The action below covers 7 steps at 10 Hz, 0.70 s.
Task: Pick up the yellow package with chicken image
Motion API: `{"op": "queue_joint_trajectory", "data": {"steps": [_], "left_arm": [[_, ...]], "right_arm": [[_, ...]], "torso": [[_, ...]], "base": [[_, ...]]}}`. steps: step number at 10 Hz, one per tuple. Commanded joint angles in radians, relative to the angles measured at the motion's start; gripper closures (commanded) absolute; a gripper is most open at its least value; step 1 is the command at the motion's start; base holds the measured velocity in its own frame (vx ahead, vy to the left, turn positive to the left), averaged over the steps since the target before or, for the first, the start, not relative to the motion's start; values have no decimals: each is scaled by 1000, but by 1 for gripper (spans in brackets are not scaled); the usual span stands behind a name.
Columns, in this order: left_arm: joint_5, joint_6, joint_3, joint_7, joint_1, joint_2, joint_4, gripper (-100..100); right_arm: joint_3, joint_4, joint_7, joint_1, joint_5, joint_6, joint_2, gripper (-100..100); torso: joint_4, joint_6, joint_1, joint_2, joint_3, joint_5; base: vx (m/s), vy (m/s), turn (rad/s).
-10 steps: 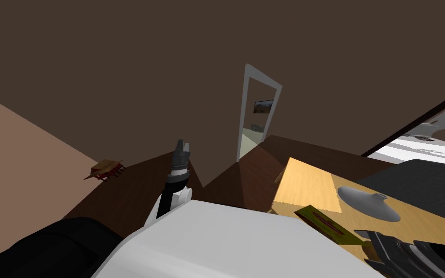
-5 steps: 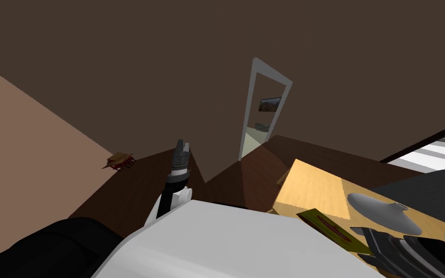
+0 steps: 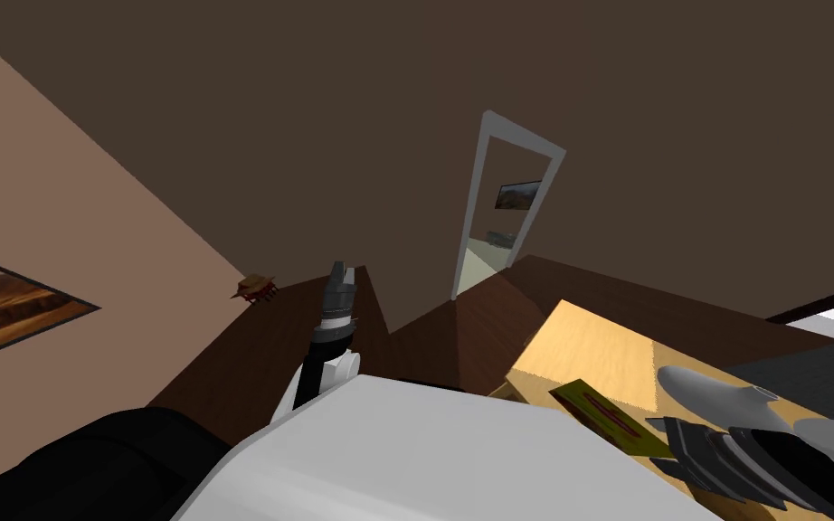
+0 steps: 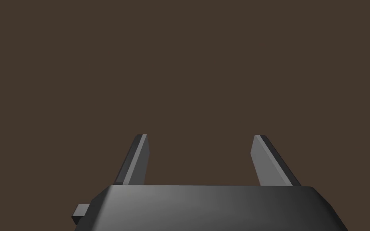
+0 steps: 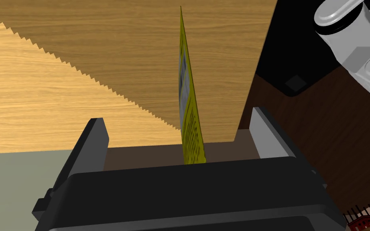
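Observation:
The yellow package, flat with a red stripe, shows at the near edge of a light wooden table. My right gripper reaches to it from the right. In the right wrist view the package is edge-on, midway between the fingers of my right gripper. Those fingers stand wide apart and neither touches it. The package runs out past the fingertips over the table top. My left gripper is held up in front of my chest, open and empty, also seen as the left gripper.
A grey dome-shaped thing lies on the table just beyond the package. A white-framed doorway opens in the dark wall ahead. A small red-brown piece of furniture stands by the left wall, where a picture hangs.
My head view has swung, bringing the picture on the left wall into sight and shifting the doorway right. My right gripper has crept slightly nearer along the package. The left arm holds still.

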Motion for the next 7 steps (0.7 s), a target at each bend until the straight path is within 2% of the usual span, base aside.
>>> {"op": "queue_joint_trajectory", "data": {"steps": [1, 2, 3, 4, 5, 6, 7], "left_arm": [[0, 0, 0, 0, 0, 0, 0, 0], [0, 0, 0, 0, 0, 0, 0, 0], [0, 0, 0, 0, 0, 0, 0, 0], [0, 0, 0, 0, 0, 0, 0, 0], [0, 0, 0, 0, 0, 0, 0, 0], [0, 0, 0, 0, 0, 0, 0, 0], [0, 0, 0, 0, 0, 0, 0, 0]], "right_arm": [[-6, 8, -50, -22, 40, 0, 18, -100], [-6, 8, -80, -22, 40, 0, 18, -100], [-11, 10, -112, -39, 75, 3, 32, -100], [-11, 10, -138, -39, 75, 3, 32, -100], [-16, 13, -170, -56, 110, 6, 46, -100], [-16, 13, -196, -56, 110, 6, 46, -100], [-21, 16, -227, -73, 144, 9, 60, -100]], "torso": [[0, 0, 0, 0, 0, 0], [0, -1, 0, 0, 0, 0], [0, 0, 0, 0, 0, 0], [0, -1, 1, 1, 0, 0], [0, 0, 0, 0, 0, 0], [0, -1, 1, 0, 0, 0], [0, 1, 1, -1, 0, 0]], "base": [[-131, -48, 218], [-125, -40, 123], [-151, -33, 140], [-122, -35, 136], [-151, -30, 296], [-113, -26, 94], [-129, -31, 154]]}}
